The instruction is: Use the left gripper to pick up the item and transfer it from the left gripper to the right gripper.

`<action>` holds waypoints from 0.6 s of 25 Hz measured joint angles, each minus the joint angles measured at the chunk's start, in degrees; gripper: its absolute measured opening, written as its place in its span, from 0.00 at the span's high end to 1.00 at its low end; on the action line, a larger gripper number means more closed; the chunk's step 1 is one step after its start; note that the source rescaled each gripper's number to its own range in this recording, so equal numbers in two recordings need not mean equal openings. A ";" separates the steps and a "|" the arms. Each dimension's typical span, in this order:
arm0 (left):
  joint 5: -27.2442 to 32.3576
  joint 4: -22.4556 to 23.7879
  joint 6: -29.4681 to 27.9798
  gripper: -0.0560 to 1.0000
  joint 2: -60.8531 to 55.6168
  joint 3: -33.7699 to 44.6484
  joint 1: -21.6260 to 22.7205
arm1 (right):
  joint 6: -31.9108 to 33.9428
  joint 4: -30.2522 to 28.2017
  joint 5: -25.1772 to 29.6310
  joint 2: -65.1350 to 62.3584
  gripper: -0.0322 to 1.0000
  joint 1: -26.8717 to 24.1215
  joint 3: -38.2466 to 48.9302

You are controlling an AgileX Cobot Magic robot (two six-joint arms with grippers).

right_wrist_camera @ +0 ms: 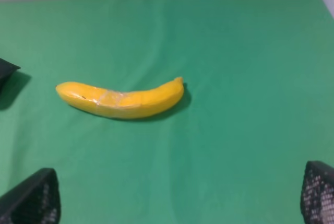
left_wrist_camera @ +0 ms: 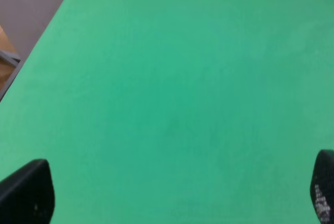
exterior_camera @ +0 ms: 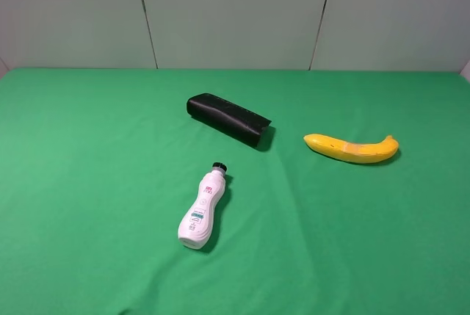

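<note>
The yellow banana [exterior_camera: 352, 148] lies on the green cloth at the right, curved, its tip pointing right. It also shows in the right wrist view [right_wrist_camera: 121, 99], some way ahead of my right gripper [right_wrist_camera: 175, 198], whose two dark fingertips [right_wrist_camera: 32, 199] stand wide apart and empty. My left gripper [left_wrist_camera: 175, 198] is also open and empty, with its black fingertips [left_wrist_camera: 27, 192] at the frame's corners over bare green cloth. Neither arm shows in the exterior high view.
A black oblong case [exterior_camera: 228, 119] lies at the middle back; its corner shows in the right wrist view [right_wrist_camera: 6, 70]. A white bottle with a black cap [exterior_camera: 202, 212] lies in front of the case. The table's left edge [left_wrist_camera: 36, 51] shows in the left wrist view.
</note>
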 joint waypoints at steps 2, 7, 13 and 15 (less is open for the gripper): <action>0.00 0.00 0.00 0.03 0.00 0.00 0.00 | 0.00 0.00 0.08 -0.02 0.00 0.00 0.06; 0.00 0.00 0.00 0.03 0.00 0.00 0.00 | 0.00 0.00 0.08 -0.02 0.00 0.00 0.06; 0.00 0.00 0.00 0.03 0.00 0.00 0.00 | 0.00 0.00 0.08 -0.02 0.00 0.00 0.06; 0.00 0.00 0.00 0.03 0.00 0.00 0.00 | 0.00 0.00 0.08 -0.02 0.00 0.00 0.06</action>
